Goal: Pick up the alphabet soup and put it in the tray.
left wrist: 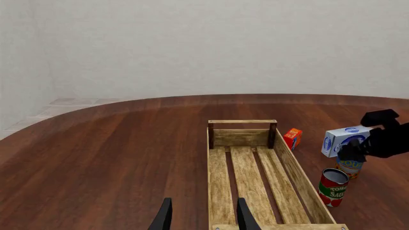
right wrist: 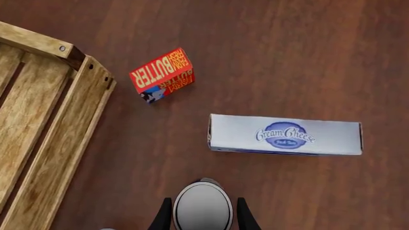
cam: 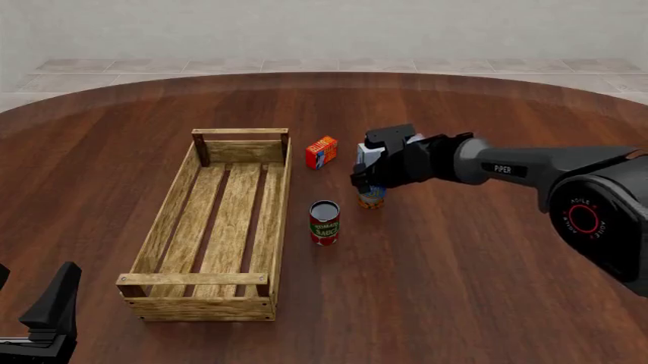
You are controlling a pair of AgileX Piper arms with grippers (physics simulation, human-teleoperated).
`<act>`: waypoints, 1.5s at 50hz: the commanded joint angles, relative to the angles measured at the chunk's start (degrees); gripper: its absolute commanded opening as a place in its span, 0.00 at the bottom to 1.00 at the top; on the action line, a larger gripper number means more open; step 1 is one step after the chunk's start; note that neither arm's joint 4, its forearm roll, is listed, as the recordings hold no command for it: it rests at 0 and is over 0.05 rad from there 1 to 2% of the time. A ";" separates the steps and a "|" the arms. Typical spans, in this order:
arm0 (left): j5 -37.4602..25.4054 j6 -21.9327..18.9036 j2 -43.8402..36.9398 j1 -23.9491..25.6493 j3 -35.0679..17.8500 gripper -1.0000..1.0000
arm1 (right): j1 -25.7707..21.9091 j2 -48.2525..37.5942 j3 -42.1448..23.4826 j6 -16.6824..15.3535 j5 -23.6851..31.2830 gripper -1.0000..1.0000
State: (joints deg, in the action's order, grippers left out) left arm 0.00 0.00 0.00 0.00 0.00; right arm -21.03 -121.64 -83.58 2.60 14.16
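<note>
Left end effector point(left wrist: 203, 218) sits low at the near-left corner, fingers spread, nothing between them, aimed along the tray point(cam: 182, 227). Tray lies lengthwise on the wood surface point(cam: 486, 288), left of centre, nothing visible in it. Just right of the tray's long side stands the red-and-green tomato can point(cam: 324, 222), upright. A bit further back and to the right is the alphabet soup point(cam: 372, 199), upright on the surface, outside the tray, well apart from it. Right end effector point(right wrist: 203, 213) is down over the soup: wrist view shows the silver top between the two fingers, one on each side. Can't tell if the pads are actually touching the can or just bracketing it. Beyond the soup stands the cream cheese box point(right wrist: 285, 134), on its long narrow edge. Butter box point(cam: 321, 152) is furthest back, near the tray's far-right corner.
</note>
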 commanded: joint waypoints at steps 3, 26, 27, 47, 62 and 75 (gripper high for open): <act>0.00 0.00 0.00 0.00 0.00 1.00 | 0.02 -0.80 -0.25 0.14 -0.21 1.00; 0.00 0.00 0.00 0.00 0.00 1.00 | -0.71 -0.11 1.02 -1.62 -1.06 0.00; 0.00 0.00 0.00 0.00 0.00 1.00 | -0.45 0.13 0.99 -2.03 -0.96 0.00; 0.00 0.00 0.00 0.00 0.00 1.00 | -3.94 11.38 0.52 -7.37 3.85 0.00; 0.00 0.00 0.00 0.00 0.00 1.00 | -10.85 18.06 -5.91 -10.07 10.90 0.00; 0.00 0.00 0.00 0.00 0.00 1.00 | -17.20 19.14 -9.63 -11.38 13.26 0.00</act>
State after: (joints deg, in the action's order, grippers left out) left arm 0.00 0.00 0.00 0.00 0.00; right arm -33.88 -104.24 -90.11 -8.89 25.42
